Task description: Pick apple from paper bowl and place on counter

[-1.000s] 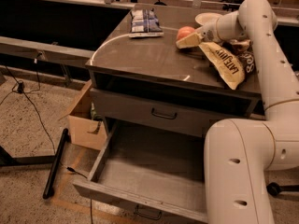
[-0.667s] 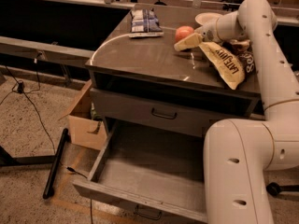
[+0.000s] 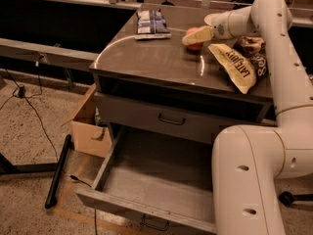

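Gripper: the gripper (image 3: 196,35) is low over the far right part of the counter (image 3: 156,58), right at the apple (image 3: 191,32).
Grip state: I cannot tell whether it is open or clamped; its pale end covers the front of the fruit.
Apple place: at the back of the counter, just beside a yellow chip bag (image 3: 234,65) and well apart from the blue packet (image 3: 151,22).
Paper bowl: I cannot make it out — it may be hidden under the gripper.
Step in hand: I judge it is opening the gripper and moving off.
How to do it well: keep the gripper open, rise clear of the apple, and keep off the chip bag.
Orientation: the apple is round, with no clear long axis — the stem is not visible.
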Action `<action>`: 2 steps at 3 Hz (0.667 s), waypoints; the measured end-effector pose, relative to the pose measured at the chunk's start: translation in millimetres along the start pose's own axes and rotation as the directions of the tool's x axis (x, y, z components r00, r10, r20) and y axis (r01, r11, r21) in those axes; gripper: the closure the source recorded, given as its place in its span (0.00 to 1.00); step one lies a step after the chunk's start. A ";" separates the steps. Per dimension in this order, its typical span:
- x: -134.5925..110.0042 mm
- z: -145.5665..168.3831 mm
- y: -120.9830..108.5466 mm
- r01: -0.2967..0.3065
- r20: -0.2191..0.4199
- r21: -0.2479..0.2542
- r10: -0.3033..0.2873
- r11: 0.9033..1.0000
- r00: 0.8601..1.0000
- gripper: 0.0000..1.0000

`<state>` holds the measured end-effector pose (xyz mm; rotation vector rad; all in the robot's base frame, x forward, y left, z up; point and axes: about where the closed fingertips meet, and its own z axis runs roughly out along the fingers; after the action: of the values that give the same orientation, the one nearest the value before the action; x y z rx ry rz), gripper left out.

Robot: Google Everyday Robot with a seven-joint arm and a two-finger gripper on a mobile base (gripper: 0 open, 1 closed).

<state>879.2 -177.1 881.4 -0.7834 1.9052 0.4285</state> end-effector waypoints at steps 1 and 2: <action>-28.8 -19.7 -28.9 -0.044 0.089 0.108 0.035 0.993 0.995 0.00; -58.1 -52.7 -66.8 -0.093 0.185 0.247 0.047 0.964 0.982 0.00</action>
<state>907.2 -238.0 959.6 -0.4919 1.7799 0.2786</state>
